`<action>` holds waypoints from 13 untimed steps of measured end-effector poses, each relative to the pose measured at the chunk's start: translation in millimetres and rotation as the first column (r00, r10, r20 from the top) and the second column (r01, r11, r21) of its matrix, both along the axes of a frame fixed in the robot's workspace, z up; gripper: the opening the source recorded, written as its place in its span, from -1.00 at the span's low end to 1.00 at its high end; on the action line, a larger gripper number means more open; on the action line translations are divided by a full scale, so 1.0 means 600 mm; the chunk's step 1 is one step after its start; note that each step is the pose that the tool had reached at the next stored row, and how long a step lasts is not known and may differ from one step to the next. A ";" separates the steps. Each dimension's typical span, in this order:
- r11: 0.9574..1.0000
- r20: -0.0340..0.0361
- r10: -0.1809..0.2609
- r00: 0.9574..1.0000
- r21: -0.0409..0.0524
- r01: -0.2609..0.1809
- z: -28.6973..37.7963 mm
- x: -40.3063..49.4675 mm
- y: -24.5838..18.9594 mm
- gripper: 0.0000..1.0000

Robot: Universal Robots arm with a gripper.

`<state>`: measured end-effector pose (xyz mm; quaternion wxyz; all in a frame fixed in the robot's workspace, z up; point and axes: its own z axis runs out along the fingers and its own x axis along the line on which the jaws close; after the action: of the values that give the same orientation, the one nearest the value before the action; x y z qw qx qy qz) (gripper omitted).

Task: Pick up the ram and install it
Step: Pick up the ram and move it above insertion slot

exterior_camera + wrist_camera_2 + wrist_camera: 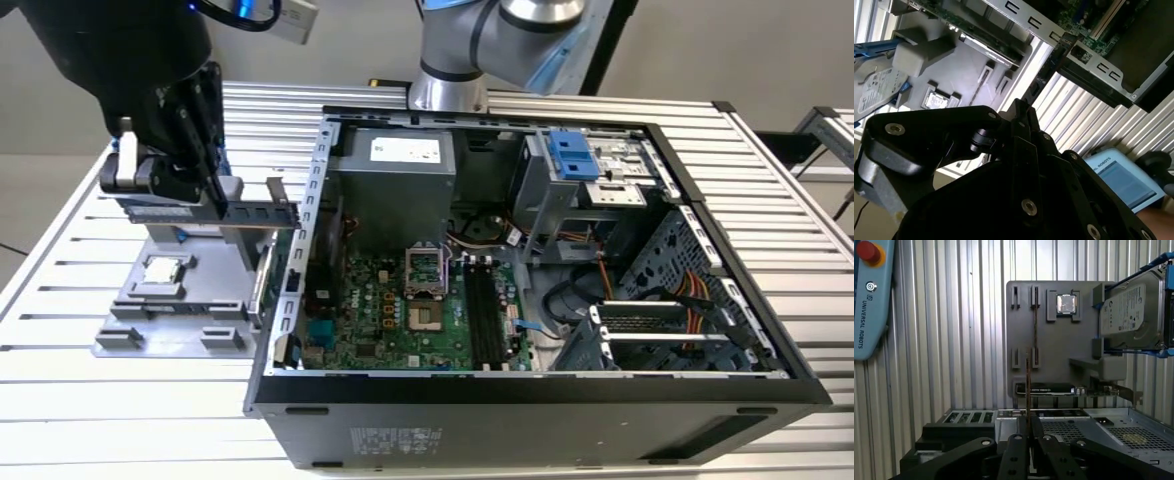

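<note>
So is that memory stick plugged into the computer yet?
Not yet, it is out. The gripper pinches the memory stick on edge over the grey tray, outside the computer case.

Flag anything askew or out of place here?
Nothing stands out. The gripper holds the ram straight, in line with its grip, over the grey fixture. The chip and hard drive sit squarely in their holders there.
</note>
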<state>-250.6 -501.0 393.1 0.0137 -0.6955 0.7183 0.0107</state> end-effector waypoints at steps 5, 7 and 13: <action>1.000 0.000 0.000 1.000 0.000 0.000 0.000 0.009 0.0000 -1.00; 1.000 0.000 0.000 1.000 0.000 0.000 0.000 0.013 0.0000 -1.00; 1.000 0.000 0.000 1.000 0.000 0.000 0.000 0.023 0.0000 -1.00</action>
<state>-236.6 -501.0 393.1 0.0135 -0.6956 0.7183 0.0108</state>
